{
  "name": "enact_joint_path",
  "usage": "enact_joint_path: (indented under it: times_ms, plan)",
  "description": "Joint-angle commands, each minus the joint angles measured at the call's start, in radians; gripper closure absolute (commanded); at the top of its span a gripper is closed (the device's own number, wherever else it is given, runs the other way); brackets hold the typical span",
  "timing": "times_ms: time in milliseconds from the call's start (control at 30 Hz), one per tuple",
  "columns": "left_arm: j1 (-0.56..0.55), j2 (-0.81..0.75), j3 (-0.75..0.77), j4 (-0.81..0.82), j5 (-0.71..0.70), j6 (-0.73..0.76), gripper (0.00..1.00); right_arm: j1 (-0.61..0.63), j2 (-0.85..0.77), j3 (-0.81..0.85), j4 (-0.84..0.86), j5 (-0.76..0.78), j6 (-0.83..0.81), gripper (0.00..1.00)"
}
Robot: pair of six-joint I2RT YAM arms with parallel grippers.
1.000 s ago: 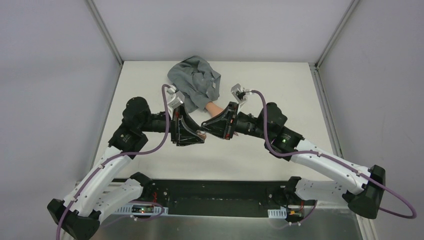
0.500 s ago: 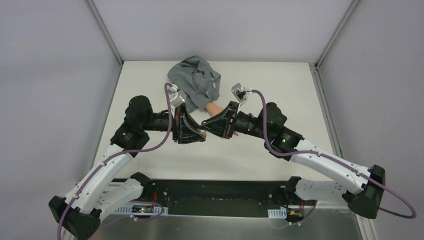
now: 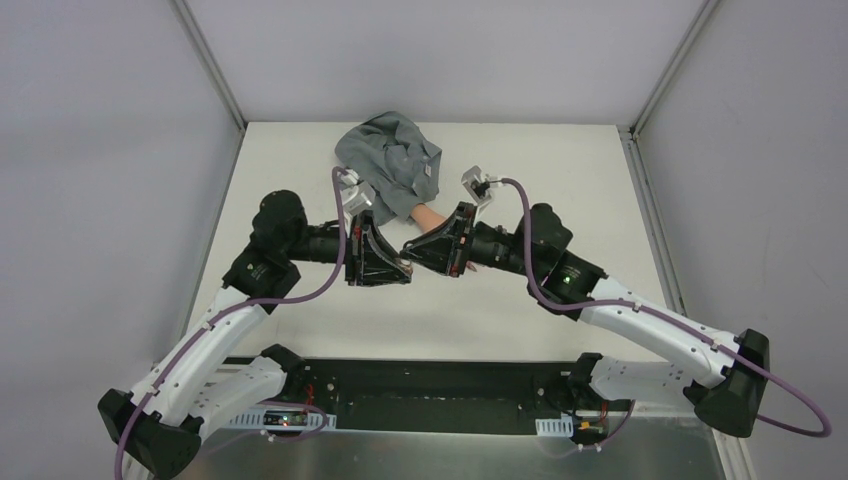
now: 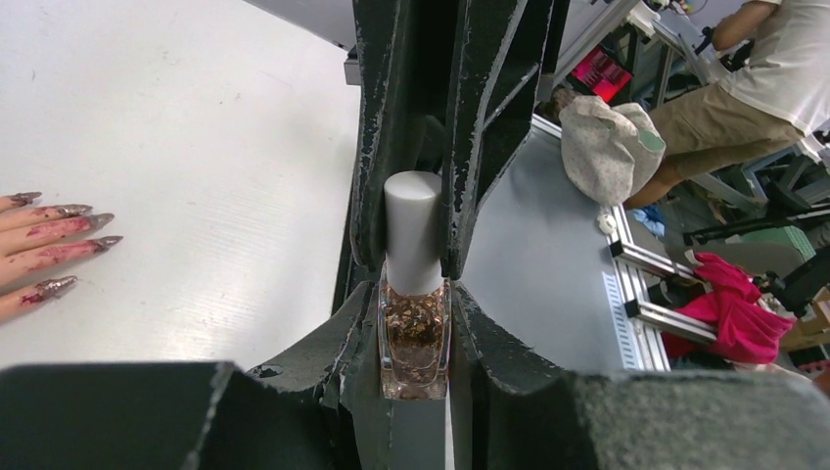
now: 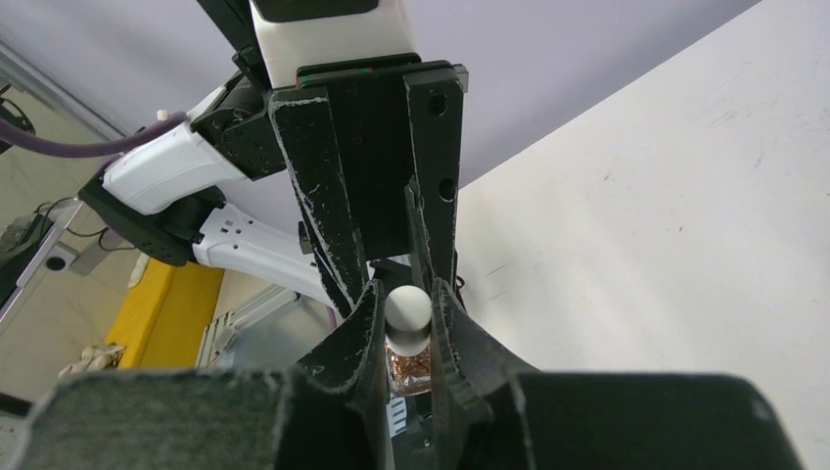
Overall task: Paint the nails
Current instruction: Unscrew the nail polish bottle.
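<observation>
The left gripper (image 4: 413, 294) is clamped on the small clear glass bottle (image 4: 415, 341) of coppery glitter polish. Just beyond, the right gripper (image 5: 405, 294) pinches the bottle's white cylindrical cap (image 4: 411, 225). Off to the bottle's side, apart from it, the long pointed purplish-red nails (image 4: 102, 241) of the peach fake hand (image 4: 24, 257) lie on the white table (image 4: 186, 137). A loose hold during unscrewing could let the bottle slip and spill polish.

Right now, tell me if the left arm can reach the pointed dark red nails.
Probably not yet: the nails lie unblocked, but the left end effector is shut on the glass polish bottle.
</observation>
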Motion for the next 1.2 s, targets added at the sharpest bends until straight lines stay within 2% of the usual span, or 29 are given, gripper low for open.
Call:
enact_joint_path:
  times_ms: [0, 333, 467, 567, 600, 633, 700, 733, 800, 900, 1167]
  plan:
    - [-0.015, -0.003, 0.032, 0.037, 0.066, -0.011, 1.00, 0.000, -0.003, 0.042, 0.024, -0.131, -0.028, 1.00]
    - [-0.048, -0.035, 0.037, 0.034, 0.183, 0.016, 1.00, -0.014, 0.016, 0.099, -0.039, -0.428, -0.069, 1.00]
    - [-0.050, -0.042, 0.033, 0.036, 0.172, 0.023, 1.00, -0.014, 0.021, 0.107, -0.055, -0.419, -0.071, 1.00]
    - [-0.050, -0.051, 0.026, 0.037, 0.139, 0.036, 1.00, -0.013, -0.005, 0.092, -0.055, -0.296, -0.071, 1.00]
    - [-0.050, -0.056, 0.022, 0.037, 0.124, 0.041, 1.00, -0.013, -0.017, 0.080, -0.056, -0.247, -0.046, 0.92]
    - [-0.050, -0.060, 0.018, 0.037, 0.100, 0.047, 1.00, -0.014, -0.032, 0.072, -0.054, -0.198, -0.034, 0.76]
    - [-0.050, -0.072, 0.004, 0.037, 0.043, 0.062, 1.00, -0.013, -0.061, 0.052, -0.053, -0.092, -0.008, 0.58]
    - [-0.050, -0.078, -0.002, 0.037, 0.011, 0.069, 1.00, -0.014, -0.075, 0.044, -0.051, -0.044, 0.000, 0.45]
    - [-0.050, -0.091, -0.017, 0.037, -0.058, 0.081, 1.00, -0.013, -0.094, 0.032, -0.055, 0.038, 0.022, 0.34]
    - [-0.049, -0.109, -0.029, 0.001, -0.205, 0.113, 1.00, -0.011, -0.102, 0.024, -0.056, 0.136, 0.052, 0.30]
    - [-0.049, -0.149, -0.023, -0.150, -0.573, 0.189, 1.00, 0.102, -0.028, 0.083, -0.113, 0.553, 0.088, 0.39]
